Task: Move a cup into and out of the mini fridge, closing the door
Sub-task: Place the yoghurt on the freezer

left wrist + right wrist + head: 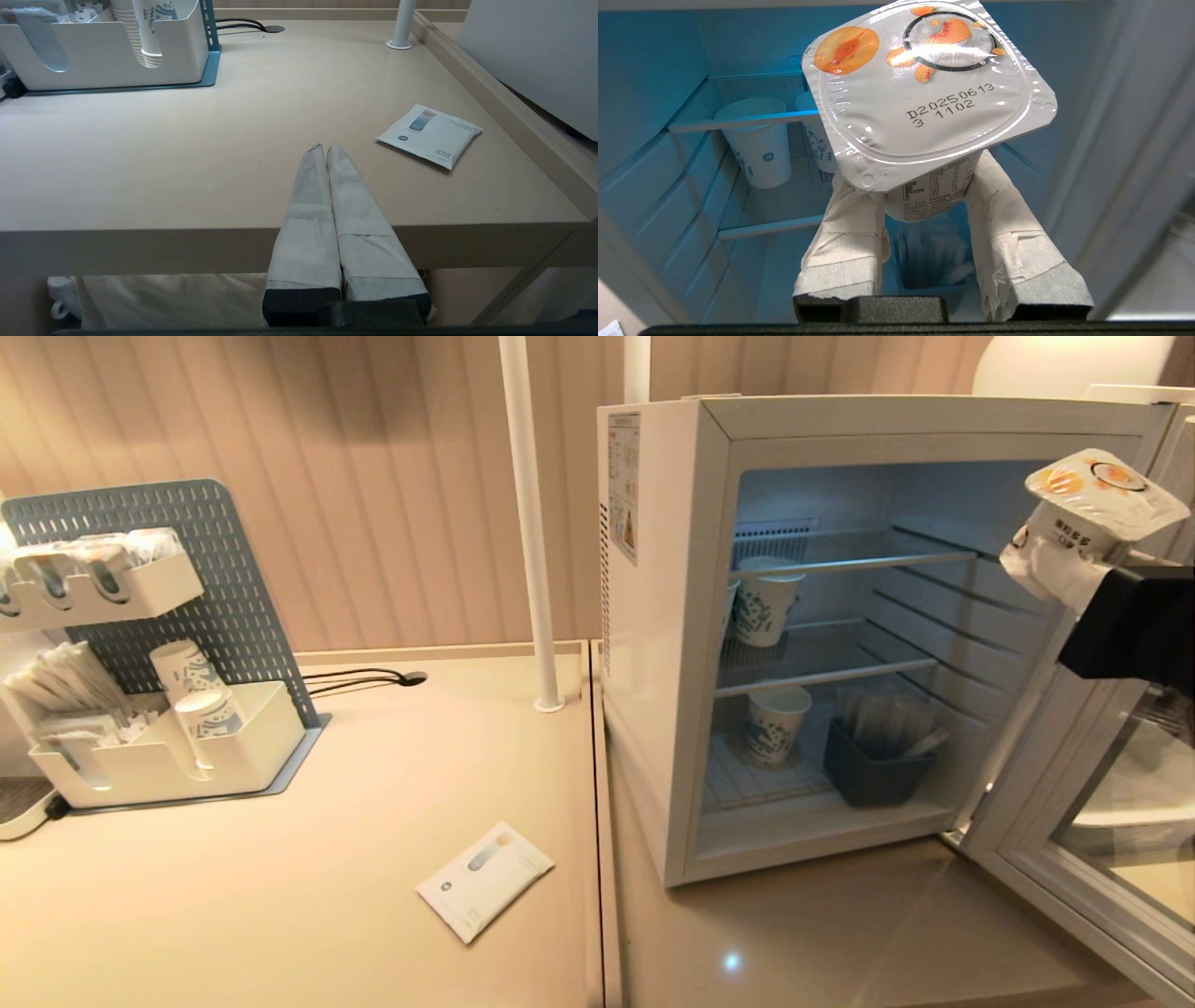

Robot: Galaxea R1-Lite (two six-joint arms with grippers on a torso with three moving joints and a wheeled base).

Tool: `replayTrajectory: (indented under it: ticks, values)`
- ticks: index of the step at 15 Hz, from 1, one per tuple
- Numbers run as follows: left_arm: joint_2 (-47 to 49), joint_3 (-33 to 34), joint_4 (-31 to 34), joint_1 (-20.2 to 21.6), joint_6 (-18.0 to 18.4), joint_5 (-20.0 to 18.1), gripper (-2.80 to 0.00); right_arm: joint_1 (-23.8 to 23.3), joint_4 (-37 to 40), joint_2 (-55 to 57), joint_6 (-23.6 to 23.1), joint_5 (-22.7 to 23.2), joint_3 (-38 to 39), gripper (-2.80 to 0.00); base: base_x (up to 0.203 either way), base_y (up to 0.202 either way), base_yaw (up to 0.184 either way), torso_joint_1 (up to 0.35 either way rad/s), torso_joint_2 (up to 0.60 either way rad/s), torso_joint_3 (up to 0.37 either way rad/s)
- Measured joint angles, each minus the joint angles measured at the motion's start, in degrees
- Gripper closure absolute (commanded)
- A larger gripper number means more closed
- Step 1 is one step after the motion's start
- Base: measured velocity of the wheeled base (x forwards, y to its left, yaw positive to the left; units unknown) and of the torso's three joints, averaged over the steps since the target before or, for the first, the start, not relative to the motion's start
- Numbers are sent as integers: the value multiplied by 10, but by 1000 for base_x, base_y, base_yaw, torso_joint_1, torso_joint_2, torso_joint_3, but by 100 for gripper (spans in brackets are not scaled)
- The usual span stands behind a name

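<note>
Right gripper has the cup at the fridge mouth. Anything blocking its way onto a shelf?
Nothing visible blocks entry: the door hangs open. The right gripper holds the cup at the mini fridge opening. Paper cups occupy the middle shelf's left; the right side looks free.

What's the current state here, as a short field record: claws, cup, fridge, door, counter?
right claw: shut on the small white plastic cup with orange-printed foil lid, held in front of the fridge opening at upper-shelf level
left claw: shut, empty, low at the counter's front edge
white boxy mini fridge: two blue-patterned paper cups on the middle glass shelf, a third cup and dark bin at the bottom
grey-framed glass door: swung open to the right
beige counter: flat white sachet, white organiser tray
</note>
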Motion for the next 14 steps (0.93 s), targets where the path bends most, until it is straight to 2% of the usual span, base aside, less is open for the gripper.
replayTrajectory:
  ticks: [3,7,11,14]
  values:
    - [0,0,0,0,0,0,0,0,-1,2,1,0,-1,0,0,0,0,283,-200,68]
    - [0,0,0,0,0,0,0,-1,-3,10,2,1,-35,0,0,0,0,44,-32,17]
    - [0,0,0,0,0,0,0,0,82,-4,1,-3,-101,0,0,0,0,0,0,0]
    - [0,0,0,0,0,0,0,1,97,-14,0,-3,-126,0,0,0,0,0,0,0]
